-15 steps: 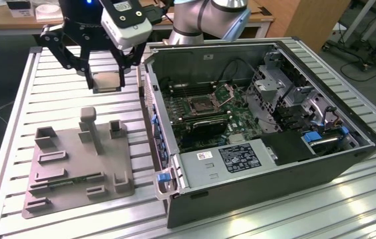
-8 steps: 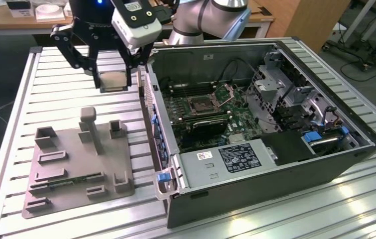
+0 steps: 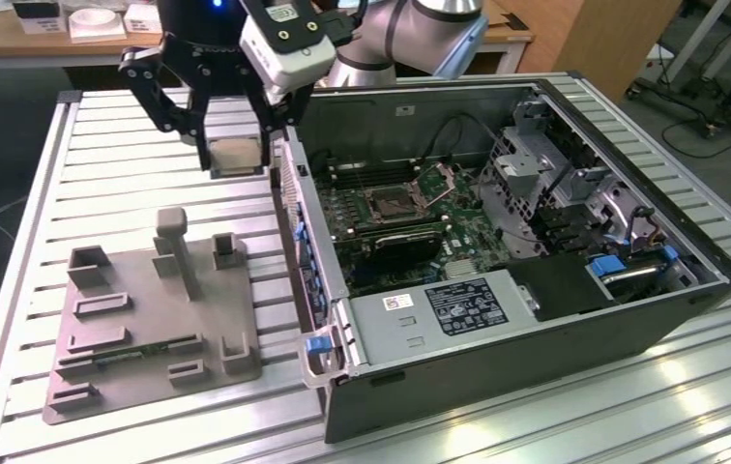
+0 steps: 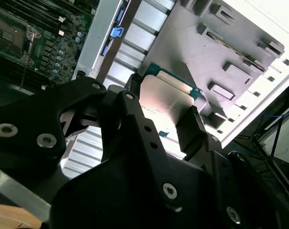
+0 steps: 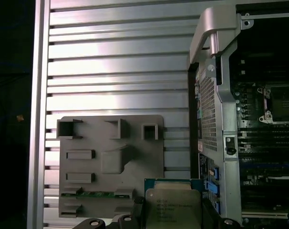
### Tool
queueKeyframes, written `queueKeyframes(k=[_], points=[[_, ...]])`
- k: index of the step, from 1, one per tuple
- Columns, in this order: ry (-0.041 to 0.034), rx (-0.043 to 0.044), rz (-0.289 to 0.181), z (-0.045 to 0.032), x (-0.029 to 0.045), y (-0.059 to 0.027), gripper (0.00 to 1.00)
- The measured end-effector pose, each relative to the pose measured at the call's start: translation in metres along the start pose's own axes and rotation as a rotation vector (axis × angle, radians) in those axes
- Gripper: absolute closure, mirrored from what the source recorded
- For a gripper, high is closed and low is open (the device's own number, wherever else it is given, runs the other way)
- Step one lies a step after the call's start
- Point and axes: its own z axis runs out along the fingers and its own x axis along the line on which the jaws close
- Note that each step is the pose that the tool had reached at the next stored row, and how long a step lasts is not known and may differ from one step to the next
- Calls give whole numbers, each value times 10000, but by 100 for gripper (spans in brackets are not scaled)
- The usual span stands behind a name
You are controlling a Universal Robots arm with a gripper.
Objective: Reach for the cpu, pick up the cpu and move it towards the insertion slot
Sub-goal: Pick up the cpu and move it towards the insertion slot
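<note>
Cpu (image 3: 237, 152) clamped in hand (image 3: 237, 162) — beside case (image 3: 292, 193) edge.

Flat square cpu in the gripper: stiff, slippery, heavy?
Likely stiff: the flat silvery-grey square cpu shows no sag, held by its edges in the black gripper. Its smooth metal top looks slippery. Thin and flat, so probably light, unlikely to roll.

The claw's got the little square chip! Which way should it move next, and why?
Probably sideways toward the exterior view's right, over the case wall. The claw holds the cpu above the slatted table, outside the open case, and the insertion slot lies inside with its frame open.
</note>
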Motion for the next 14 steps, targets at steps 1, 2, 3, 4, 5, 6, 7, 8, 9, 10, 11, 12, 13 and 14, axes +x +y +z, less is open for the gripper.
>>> queueKeyframes(k=[1,2,3,4,5,6,7,8,9,10,11,12,13,14], points=[[0,1,0,0,-16,1,46],[1,1,1,0,-31,1,46],[0,1,0,0,-49,1,46],[1,0,1,0,-65,2,46],[1,1,0,0,-81,2,46],[1,1,0,0,-97,2,46],[1,0,0,0,-113,3,46],[1,1,1,0,-129,3,46],[1,1,1,0,-144,4,46],[0,1,0,0,-161,4,46],[1,1,0,-1,-177,4,46],[1,1,0,-1,-192,5,46],[1,1,0,0,-208,5,46],[1,1,0,-1,-226,5,46]])
